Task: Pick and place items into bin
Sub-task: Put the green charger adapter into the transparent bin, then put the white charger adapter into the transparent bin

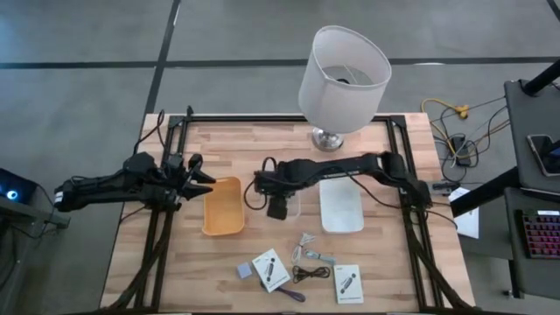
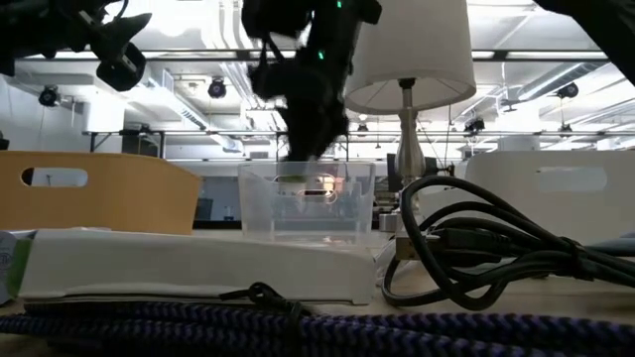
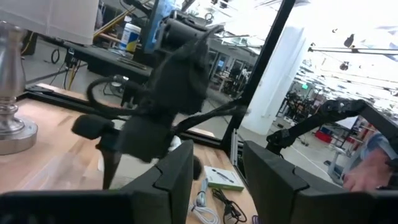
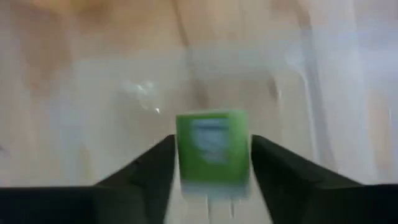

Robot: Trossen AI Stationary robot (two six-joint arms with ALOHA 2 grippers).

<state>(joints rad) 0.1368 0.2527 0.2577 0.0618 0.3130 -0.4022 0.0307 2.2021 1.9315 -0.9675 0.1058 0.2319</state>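
My right gripper [image 1: 278, 210] reaches across the table and hangs over a small clear tub [image 2: 308, 203], opening around a small green block [image 4: 213, 149]. My left gripper [image 1: 203, 179] waits open and empty above the left edge of an orange bin [image 1: 223, 207]. Along the near edge lie two white cards [image 1: 271, 269] [image 1: 348, 282], a lilac block [image 1: 244, 272], thin cables [image 1: 306, 262] and a bundled purple braided cable, all flat on the wood. My right gripper is letting go of the green block at two opposite sides [image 4: 181, 152], one finger on each side. The fingers point down from above. The block is lifted clear, upright, near the clear tub's rim.
A big white lamp [image 1: 343, 74] stands at the far edge on a metal foot. A white tray [image 1: 341, 206] lies right of the clear tub. Black frame rails [image 1: 411, 227] run along both table sides. In the low view a thick black cable [image 2: 476, 248] coils close to the camera.
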